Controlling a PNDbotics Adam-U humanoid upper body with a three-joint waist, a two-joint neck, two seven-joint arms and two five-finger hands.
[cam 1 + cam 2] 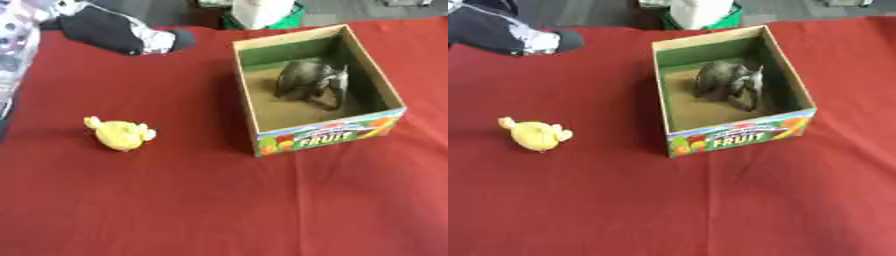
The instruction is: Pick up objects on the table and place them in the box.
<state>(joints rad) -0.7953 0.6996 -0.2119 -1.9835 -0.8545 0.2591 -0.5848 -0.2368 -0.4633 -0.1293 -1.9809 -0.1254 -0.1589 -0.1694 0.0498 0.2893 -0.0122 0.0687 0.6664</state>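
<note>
A yellow plush toy [120, 134] lies on the red tablecloth [201, 200] at the left. To the right of the middle stands an open cardboard box [328, 137] with "FRUIT" printed on its front wall. Inside it, a grey toy animal [311, 80] stands on the brown floor. My left hand [131, 34], black with silver patches, reaches in from the upper left corner. It hovers over the cloth well behind the yellow toy and left of the box, touching neither. My right hand shows in no view.
A white object in a green container [261, 14] stands just beyond the table's far edge behind the box. A pale patterned shape [16, 45] runs down the left edge. Red cloth stretches across the whole front of the table.
</note>
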